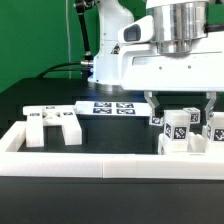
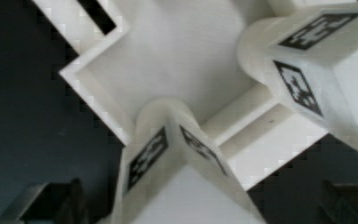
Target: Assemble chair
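Several white chair parts with black-and-white tags [image 1: 175, 128] stand clustered at the exterior view's right, just behind the border rail. My gripper [image 1: 180, 103] hangs right above them, its two fingers [image 1: 150, 102] spread wide on either side. In the wrist view a tagged white post [image 2: 172, 150] lies between the dark fingertips [image 2: 51, 203], with a gap on each side. A flat white slab [image 2: 167, 60] and a tagged block [image 2: 309, 70] lie around it. The gripper [image 2: 197, 205] is open and holds nothing. Another white chair piece with slots [image 1: 50, 125] lies at the exterior view's left.
The marker board [image 1: 110, 107] lies flat behind the parts, in front of the arm's base. A long low white border rail [image 1: 100, 165] runs along the front, with a side wall [image 1: 12, 135] at the left. Cables hang behind the base.
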